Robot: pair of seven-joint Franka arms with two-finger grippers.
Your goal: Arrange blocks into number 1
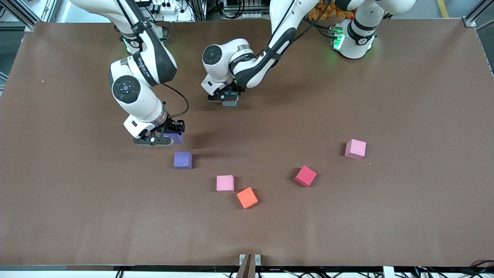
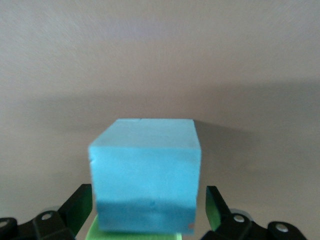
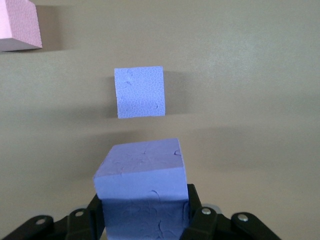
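Note:
My right gripper (image 1: 169,136) (image 3: 145,216) is shut on a purple block (image 1: 176,138) (image 3: 142,190), well above the bare table. A second purple block (image 1: 182,160) (image 3: 139,91) lies loose on the table close by. My left gripper (image 1: 227,99) (image 2: 147,210) stands open astride the light blue block (image 1: 230,103) (image 2: 145,165), with slim gaps at both fingers. A strip of the green block (image 2: 135,234) shows against the blue one's edge; the front view hides it under the hand. The crimson block (image 1: 305,176) lies apart, toward the left arm's end.
A pale pink cube (image 1: 225,183) (image 3: 17,25) and an orange cube (image 1: 247,197) lie together, nearer the front camera than the purple blocks. Another pale pink cube (image 1: 355,149) sits toward the left arm's end. The brown table (image 1: 405,96) stretches wide around them.

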